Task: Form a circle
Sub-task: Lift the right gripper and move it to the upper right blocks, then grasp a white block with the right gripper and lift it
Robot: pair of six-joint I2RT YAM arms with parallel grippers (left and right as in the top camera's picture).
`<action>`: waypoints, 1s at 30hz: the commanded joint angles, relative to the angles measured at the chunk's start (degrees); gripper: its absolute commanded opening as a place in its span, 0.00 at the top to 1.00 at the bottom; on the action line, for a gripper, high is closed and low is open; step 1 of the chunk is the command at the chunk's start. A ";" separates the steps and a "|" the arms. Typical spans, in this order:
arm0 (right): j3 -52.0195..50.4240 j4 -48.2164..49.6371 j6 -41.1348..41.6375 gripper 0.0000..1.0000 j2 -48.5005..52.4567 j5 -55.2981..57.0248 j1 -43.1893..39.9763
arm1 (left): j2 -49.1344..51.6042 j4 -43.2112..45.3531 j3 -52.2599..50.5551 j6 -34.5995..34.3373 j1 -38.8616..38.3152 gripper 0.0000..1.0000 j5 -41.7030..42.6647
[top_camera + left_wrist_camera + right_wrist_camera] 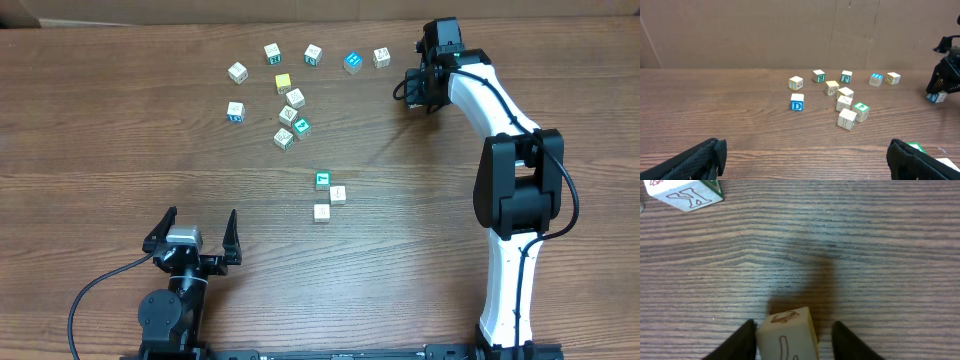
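My right gripper is down at the table's far right and open. A whitish letter cube sits between its jaws. The left finger touches the cube, while the right finger stands a gap away. Mid-table lies the circle, a small tight group: a green-topped cube and two whitish cubes. My left gripper rests wide open near the front left edge, holding nothing. The green-topped cube peeks out by its right finger.
Several loose cubes lie scattered at the back, among them a blue-topped one, a yellow one and a blue "D" cube. Another cube with a green side lies ahead of my right gripper. A cardboard wall closes the far side.
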 commanded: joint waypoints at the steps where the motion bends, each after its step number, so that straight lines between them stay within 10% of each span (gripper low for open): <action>1: -0.26 0.13 -0.17 0.65 0.52 -0.33 0.22 | -0.48 -0.11 -0.20 0.83 0.39 0.00 -0.15; 17: 13.03 -15.52 3.21 0.80 -7.85 -9.64 3.04 | -0.48 -0.11 -0.20 0.83 0.39 0.00 -0.15; 30: 13.00 -18.93 13.51 0.83 -13.44 -10.58 23.37 | -0.48 -0.11 -0.20 0.83 0.39 0.00 -0.17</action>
